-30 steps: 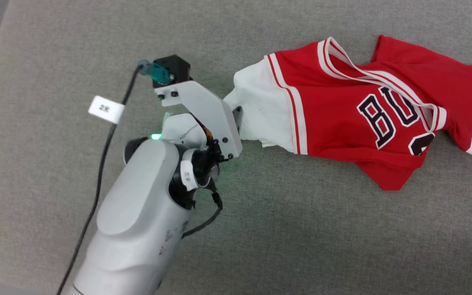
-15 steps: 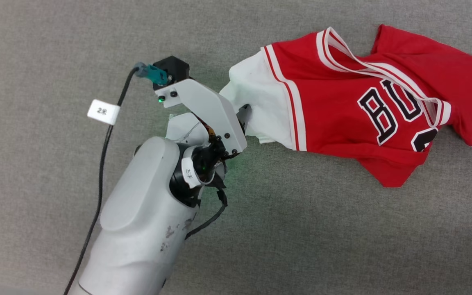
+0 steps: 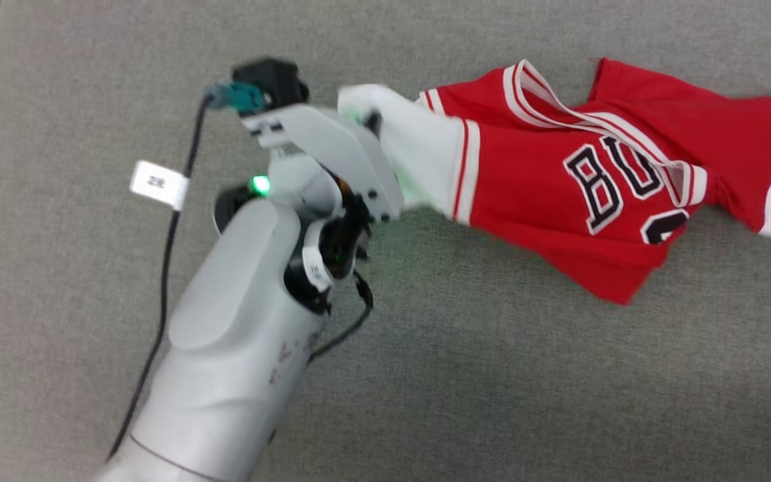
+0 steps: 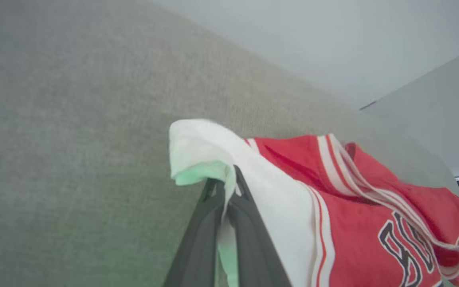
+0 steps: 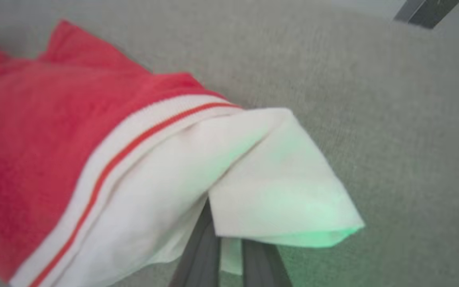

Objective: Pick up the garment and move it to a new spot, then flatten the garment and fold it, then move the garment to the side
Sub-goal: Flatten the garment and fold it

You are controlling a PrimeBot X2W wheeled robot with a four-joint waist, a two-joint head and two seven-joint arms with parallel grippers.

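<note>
Now the left gripper (image 4: 226,187) has its two dark fingers pressed together on the edge of one white sleeve of the garment (image 3: 559,181). A strip of white cloth is pinched between them, and the sleeve end folds over the fingertips. The right gripper (image 5: 229,255) pinches the other white sleeve the same way, with a thin band of cloth between its closed fingers and the cuff draped over their tips. The red shirt lies mostly on the gray fabric surface between the two holds, chest lettering facing up and neck trim twisted across the front. One red hem corner points toward the robot; whether it touches the surface I cannot tell. A black cable (image 3: 163,268) with a white tag (image 3: 158,184) runs beside the left arm, and a green light (image 3: 260,185) glows at its wrist.
</note>
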